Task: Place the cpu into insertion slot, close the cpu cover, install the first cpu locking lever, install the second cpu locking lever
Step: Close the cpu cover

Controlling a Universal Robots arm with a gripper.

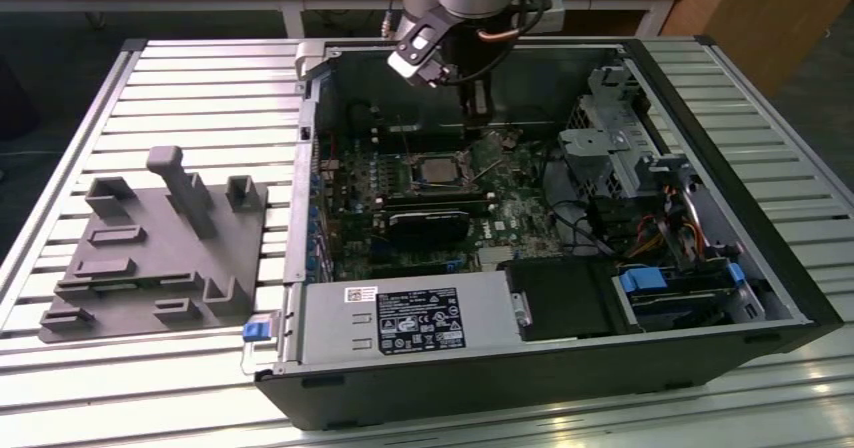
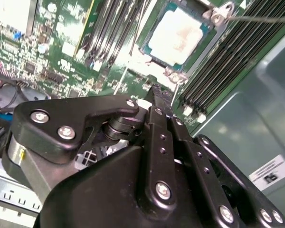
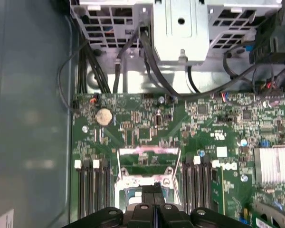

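- The open computer case (image 1: 561,368) lies on a slatted metal table (image 1: 200,78). Its raised walls fence in the motherboard (image 1: 507,218) on every side.
- In the exterior view the arm comes down inside the case near its far wall. A drive cage (image 1: 614,148) stands to the exterior view's right, and a black card (image 1: 427,223) lies on the near side of the socket.
- A grey holder block (image 1: 154,253) sits on the table at the exterior view's left, well apart from the case.
- The first wrist view shows bare grey case wall (image 3: 28,118) on one side of the board. Cables (image 3: 152,61) run from the metal cage (image 3: 180,28) to the board's edge, and memory slots (image 3: 92,190) line both sides of the socket.
- The second wrist view shows the cpu (image 2: 178,35), pale top upward, seated inside the insertion slot (image 2: 205,29). A thin metal lever (image 2: 261,19) stretches away from one corner.
- In the first wrist view the cpu cover (image 3: 149,152) is a silvery frame just beyond the fingertips. Whether it lies flat or tilts up I cannot tell.
- The gripper (image 2: 157,90) hangs just beside the socket, its black fingers pressed together with nothing visible between them. Whether the tips touch the socket's metal is unclear.
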